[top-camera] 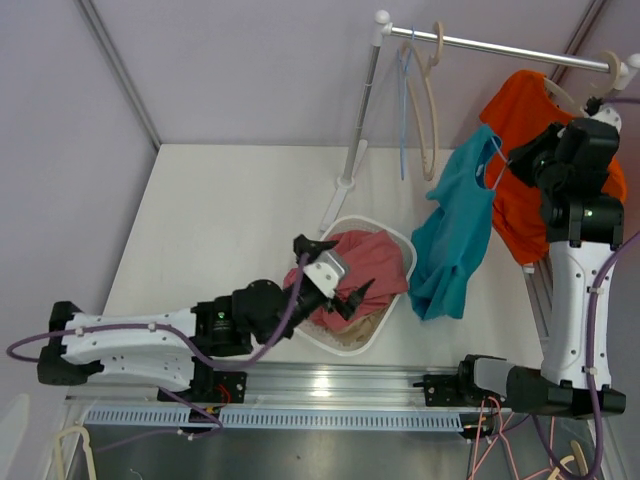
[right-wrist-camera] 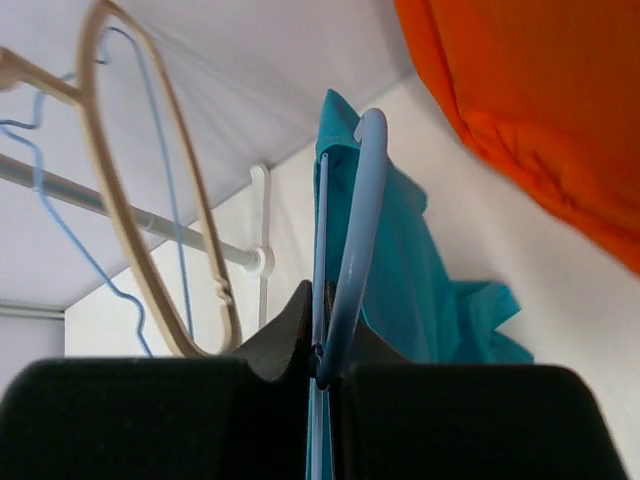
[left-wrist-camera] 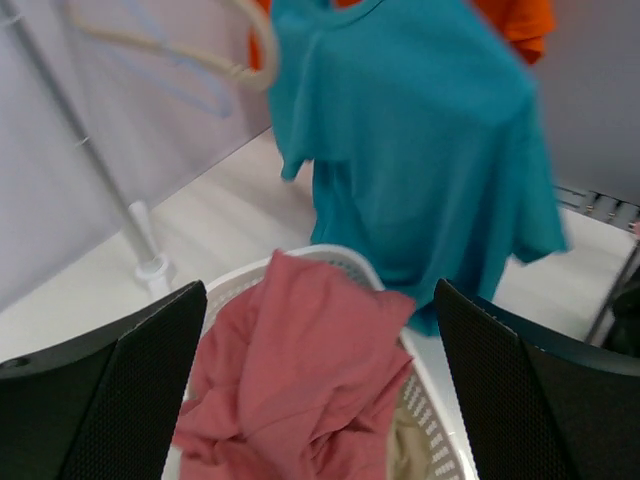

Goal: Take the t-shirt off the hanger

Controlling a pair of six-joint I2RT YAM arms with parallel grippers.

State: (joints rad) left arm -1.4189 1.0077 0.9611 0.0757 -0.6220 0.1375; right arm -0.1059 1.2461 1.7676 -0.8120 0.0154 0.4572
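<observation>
A teal t-shirt [top-camera: 455, 235] hangs on a light blue hanger [top-camera: 493, 165], held in the air off the rail, right of the basket. My right gripper [top-camera: 520, 160] is shut on the hanger. In the right wrist view the hanger's arms reach out from my shut right gripper [right-wrist-camera: 322, 350], with the teal t-shirt [right-wrist-camera: 410, 280] behind them. My left gripper [top-camera: 335, 280] is open and empty above the basket. In the left wrist view the left gripper [left-wrist-camera: 320, 400] stands wide open over a pink shirt [left-wrist-camera: 300, 370], and the teal t-shirt [left-wrist-camera: 420, 140] hangs ahead.
A white basket [top-camera: 385, 335] holds the pink shirt [top-camera: 360, 260] and a beige cloth. A clothes rail [top-camera: 500, 47] on a white stand [top-camera: 355, 160] carries a beige hanger [top-camera: 428, 100], a thin blue hanger [top-camera: 403, 110] and an orange shirt [top-camera: 520, 190].
</observation>
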